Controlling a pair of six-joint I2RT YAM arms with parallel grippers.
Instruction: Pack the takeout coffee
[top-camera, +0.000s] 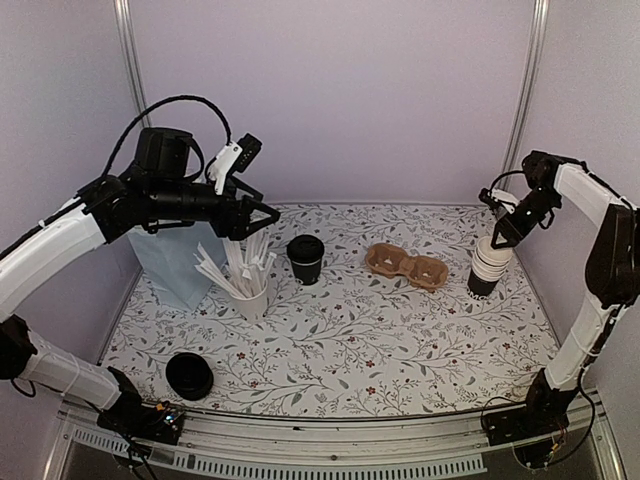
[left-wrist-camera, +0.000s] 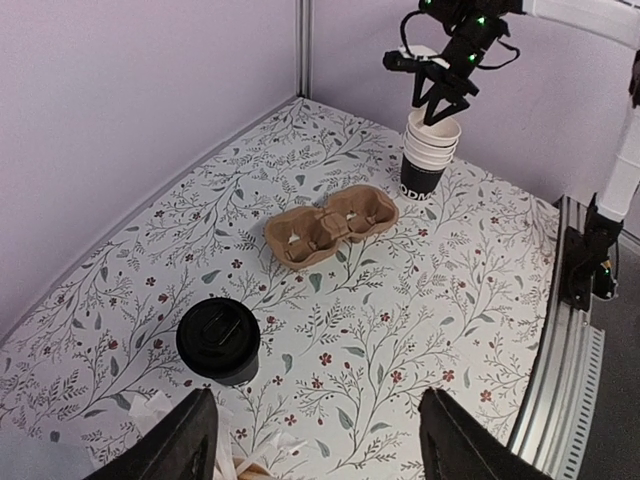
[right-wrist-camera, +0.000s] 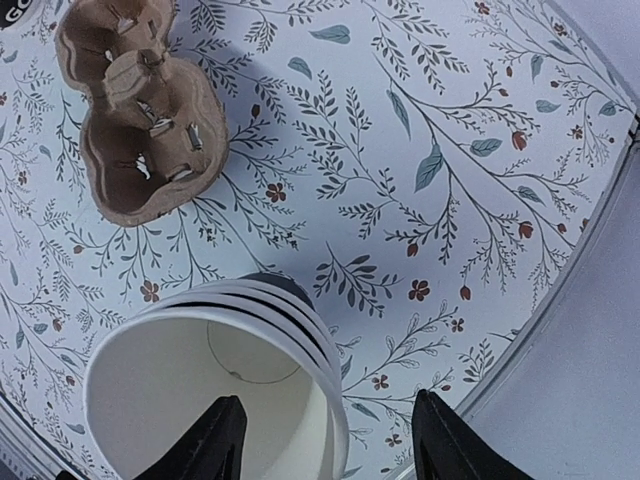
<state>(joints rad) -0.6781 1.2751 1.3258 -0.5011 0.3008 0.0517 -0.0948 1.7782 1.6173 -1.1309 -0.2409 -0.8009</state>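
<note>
The takeout coffee (top-camera: 305, 258), a small black cup with a black lid, stands upright near the middle of the floral table; it also shows in the left wrist view (left-wrist-camera: 218, 340). My left gripper (top-camera: 250, 215) hovers high to its left, open and holding nothing (left-wrist-camera: 325, 445). My right gripper (top-camera: 508, 230) is open just above the stack of unlidded cups (top-camera: 489, 265). In the right wrist view its jaws (right-wrist-camera: 330, 450) straddle the near rim of the top cup (right-wrist-camera: 215, 385), one finger over the cream inside, the other outside.
A brown two-cup carrier (top-camera: 407, 266) lies between the coffee and the cup stack. A white cup of stirrers (top-camera: 247, 285) and a blue paper bag (top-camera: 172, 262) stand under the left arm. Loose black lids (top-camera: 189, 375) sit front left. Walls enclose three sides.
</note>
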